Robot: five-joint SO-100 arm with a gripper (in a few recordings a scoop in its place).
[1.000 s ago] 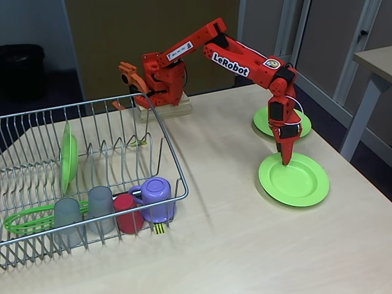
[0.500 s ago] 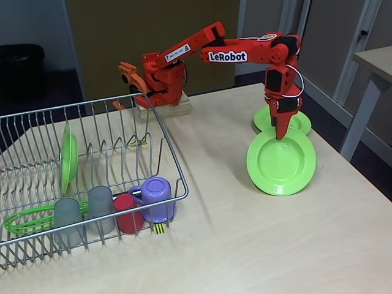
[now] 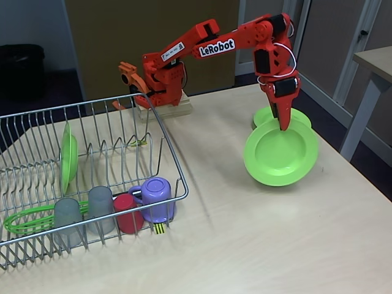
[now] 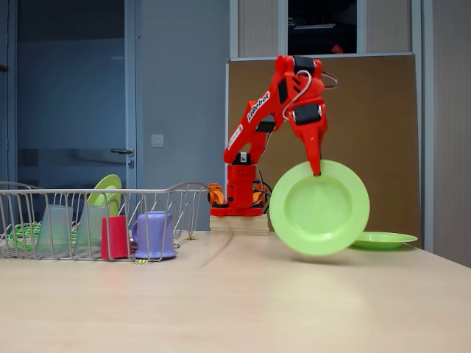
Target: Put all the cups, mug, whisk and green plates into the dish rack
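A round, glossy lime-green plate [image 3: 280, 153] hangs upright, clear of the table [image 3: 257, 245], at right of centre, its top rim clamped in the red gripper [image 3: 284, 125] (arm lettered "LeRobot"). Another plate [image 4: 383, 240] lies flat behind it. At lower left, the silver wire dish rack [image 3: 174, 164] holds a third plate [image 3: 68, 157], two grey cups [image 3: 67, 215], a red cup [image 3: 127, 211], the lilac mug [image 3: 156, 197] and the green-wired whisk [image 3: 24, 219]
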